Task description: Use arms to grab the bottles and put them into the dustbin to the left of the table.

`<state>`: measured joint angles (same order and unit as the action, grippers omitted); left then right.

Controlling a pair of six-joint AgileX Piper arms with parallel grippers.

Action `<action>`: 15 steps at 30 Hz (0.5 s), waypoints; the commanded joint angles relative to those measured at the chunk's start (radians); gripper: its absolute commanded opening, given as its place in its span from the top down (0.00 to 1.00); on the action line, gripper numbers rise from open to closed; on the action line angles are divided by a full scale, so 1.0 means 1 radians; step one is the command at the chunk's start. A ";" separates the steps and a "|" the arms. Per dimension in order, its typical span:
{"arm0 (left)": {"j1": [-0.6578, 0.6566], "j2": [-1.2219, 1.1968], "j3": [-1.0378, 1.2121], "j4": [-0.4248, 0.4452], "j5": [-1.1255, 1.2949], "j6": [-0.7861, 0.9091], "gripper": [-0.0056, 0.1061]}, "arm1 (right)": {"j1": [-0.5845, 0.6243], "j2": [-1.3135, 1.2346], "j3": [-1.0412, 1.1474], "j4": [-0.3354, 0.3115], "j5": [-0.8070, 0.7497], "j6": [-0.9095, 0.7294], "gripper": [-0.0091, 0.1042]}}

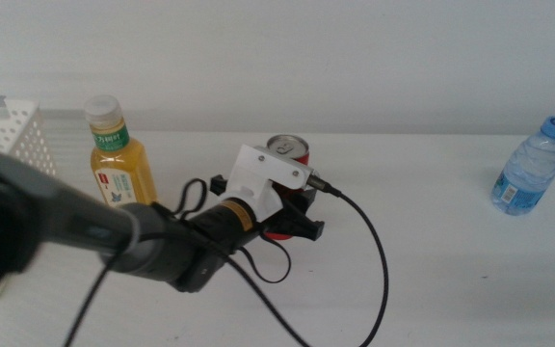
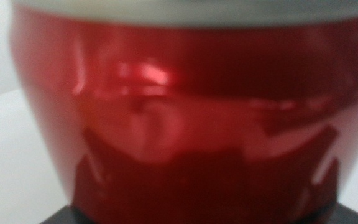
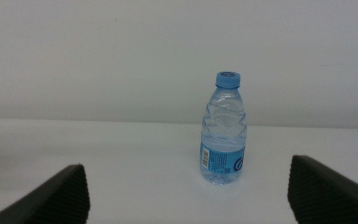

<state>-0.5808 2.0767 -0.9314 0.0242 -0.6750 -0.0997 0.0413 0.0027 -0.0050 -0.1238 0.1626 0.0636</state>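
The slim red soda can [image 1: 288, 147] stands upright at the middle of the white table [image 1: 451, 280]. My left gripper [image 1: 292, 224] reaches in from the left and sits around the can's lower body. The can [image 2: 179, 112] fills the left wrist view, very close and blurred. The yellow drink bottle [image 1: 118, 159] stands behind the left arm, near the white perforated dustbin [image 1: 13, 135] at the far left. The small blue-capped water bottle [image 1: 530, 169] stands at the far right. My right gripper [image 3: 188, 193] is open and empty, facing the water bottle [image 3: 224, 134] from a distance; it is out of the middle view.
A black cable [image 1: 379, 260] loops from the left gripper's white camera mount [image 1: 268, 173] down to the table's front edge. A pale wall rises behind the table.
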 commanded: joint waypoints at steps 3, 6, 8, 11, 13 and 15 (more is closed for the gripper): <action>-0.009 -0.173 0.081 -0.045 0.041 0.100 0.97 | -0.006 -0.038 0.045 -0.004 -0.002 -0.007 0.17; -0.009 -0.281 0.130 -0.050 0.150 0.100 0.97 | -0.006 -0.038 0.045 -0.004 -0.002 -0.007 0.17; -0.009 -0.350 0.152 -0.050 0.253 0.100 0.97 | -0.006 -0.038 0.045 -0.004 -0.002 -0.007 0.17; -0.009 -0.457 0.161 -0.050 0.426 0.100 0.97 | -0.006 -0.038 0.045 -0.004 -0.002 -0.007 0.17; -0.009 -0.515 0.161 -0.050 0.539 0.100 0.97 | -0.006 -0.038 0.045 -0.004 -0.002 -0.007 0.17; -0.009 -0.577 0.161 -0.050 0.657 0.100 0.97 | -0.006 -0.038 0.045 -0.004 -0.002 -0.007 0.17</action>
<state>-0.5808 1.5534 -0.7698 -0.0158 -0.0789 0.0000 0.0413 0.0027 -0.0050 -0.1238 0.1626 0.0636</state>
